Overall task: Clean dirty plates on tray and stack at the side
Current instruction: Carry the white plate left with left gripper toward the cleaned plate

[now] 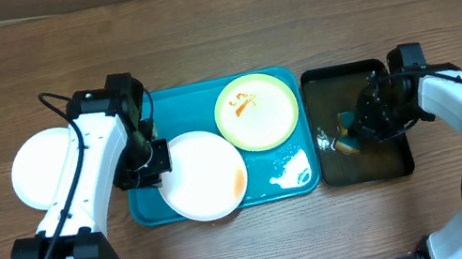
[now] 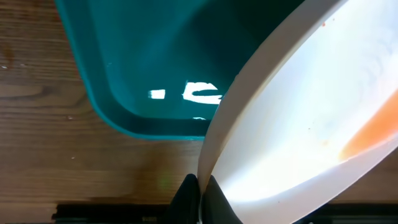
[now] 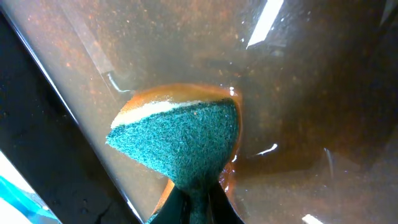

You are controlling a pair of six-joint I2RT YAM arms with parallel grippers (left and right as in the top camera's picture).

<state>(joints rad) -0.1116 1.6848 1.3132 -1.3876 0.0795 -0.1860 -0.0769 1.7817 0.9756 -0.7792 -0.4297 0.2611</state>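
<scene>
A white plate (image 1: pixel 203 174) with an orange smear at its right edge is held up above the teal tray (image 1: pixel 185 109), overhanging the tray's front rim. My left gripper (image 1: pixel 158 158) is shut on this plate's left rim; the left wrist view shows the fingers (image 2: pixel 200 190) pinching the rim of the plate (image 2: pixel 311 124). A lime-green rimmed plate (image 1: pixel 256 111) with an orange smear sits at the tray's back right. Another white plate (image 1: pixel 46 170) lies on the table left of the tray. My right gripper (image 1: pixel 353 135) is shut on a green-and-yellow sponge (image 3: pixel 180 140) in brownish water.
A smaller black tray (image 1: pixel 399 162) holding dirty water stands right of the teal tray. White foam (image 1: pixel 291 171) lies in the teal tray's front right corner. Bare wooden table (image 1: pixel 221 17) runs along the back.
</scene>
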